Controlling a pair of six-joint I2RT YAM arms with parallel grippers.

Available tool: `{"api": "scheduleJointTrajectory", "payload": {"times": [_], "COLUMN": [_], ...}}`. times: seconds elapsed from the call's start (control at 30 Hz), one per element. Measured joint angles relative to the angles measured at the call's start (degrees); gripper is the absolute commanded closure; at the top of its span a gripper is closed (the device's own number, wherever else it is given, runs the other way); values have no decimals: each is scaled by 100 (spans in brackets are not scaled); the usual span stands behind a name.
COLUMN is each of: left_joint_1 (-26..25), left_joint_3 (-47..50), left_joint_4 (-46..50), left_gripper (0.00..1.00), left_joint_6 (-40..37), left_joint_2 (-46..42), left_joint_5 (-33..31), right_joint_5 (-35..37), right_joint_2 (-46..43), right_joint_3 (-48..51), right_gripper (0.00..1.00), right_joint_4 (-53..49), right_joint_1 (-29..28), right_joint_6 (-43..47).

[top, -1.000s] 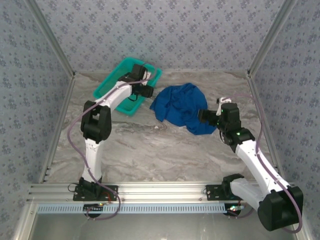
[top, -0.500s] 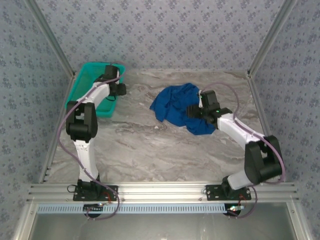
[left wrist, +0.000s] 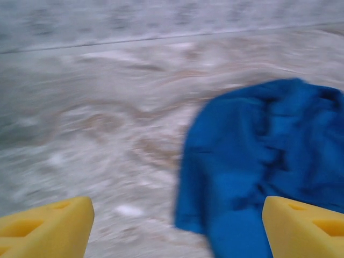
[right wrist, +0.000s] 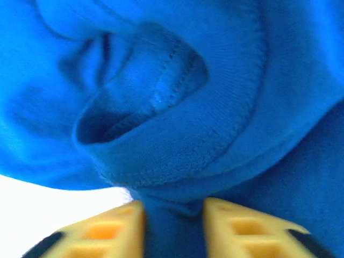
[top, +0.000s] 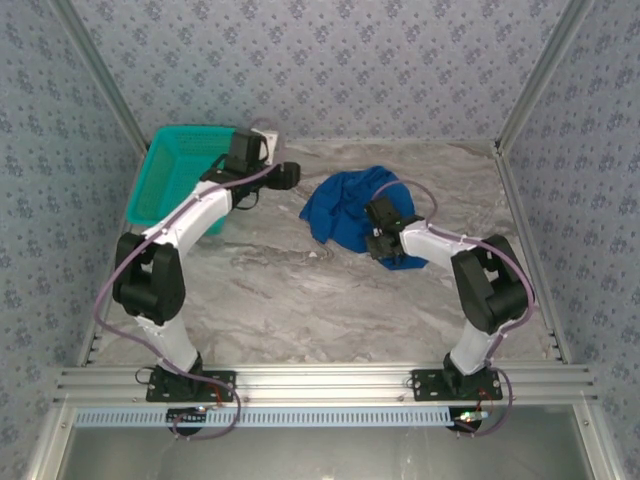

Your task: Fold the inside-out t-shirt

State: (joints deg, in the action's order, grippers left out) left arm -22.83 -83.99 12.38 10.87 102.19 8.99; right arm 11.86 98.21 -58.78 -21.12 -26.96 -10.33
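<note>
Your right pincer (right wrist: 174, 234) is clamping on the shirt (right wrist: 177, 97). Its two yellow fingers (right wrist: 115, 234) are standing close together, and a bunched fold of blue cloth is filling the gap between them. Just beyond the fingertips a ribbed, stitched hem is curling round into an open loop; you cannot tell whether it is the collar or a cuff. From above, this pincer is sitting at the near right edge of the shirt, with the arm reaching in from the right.

The shirt is lying crumpled in a rounded heap on the surface (top: 280, 290), toward the far side and a little right of centre, with no part spread flat.

Your left pincer (left wrist: 174, 220) is standing wide open and holding nothing, its fingers showing at the two lower corners of its wrist view. The shirt's left edge is lying ahead of it and to its right, and bare surface is showing ahead on the left. From above, this pincer is hovering just left of the shirt and apart from it, over the far part of the surface. Farther left, a teal basket (top: 165, 180) is sitting at the far left corner, well apart from the shirt.
</note>
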Motion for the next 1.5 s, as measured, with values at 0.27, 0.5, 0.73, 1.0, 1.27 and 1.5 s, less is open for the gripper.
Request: {"api": "scheduleJointTrajectory", "payload": {"times": [0.27,0.5,0.73,1.0,1.27,1.5], "left_joint_1": [-658,-1097,-1187,-1220,-627,-435], "left_joint_3": [-166,-1766,-2660,-4306,-4304,-4704], "left_joint_4": [-369,457,942,1904,2881,2992], "left_gripper": [23,23,24,17,41,46], "left_joint_6": [-1674,-3283,-4308,-3696,-2546,-2033], "left_joint_2": [1154,2413,2968,3849,3873,4194], "left_joint_5": [1438,1499,1408,-138,649,1749], "right_joint_5": [-828,-1923,-2389,-1851,-1762,-2087], "right_joint_2": [-2236,-2813,-2833,-3526,-3541,-3320], "right_joint_3": [881,966,487,122,-155,-260], "right_gripper": [100,100,100,100,100,100], "right_joint_4": [407,424,20,-422,-404,-264], "right_joint_1": [1132,1993,2618,3176,3412,3405], "right_joint_6": [101,70,-175,-302,-612,-752]}}
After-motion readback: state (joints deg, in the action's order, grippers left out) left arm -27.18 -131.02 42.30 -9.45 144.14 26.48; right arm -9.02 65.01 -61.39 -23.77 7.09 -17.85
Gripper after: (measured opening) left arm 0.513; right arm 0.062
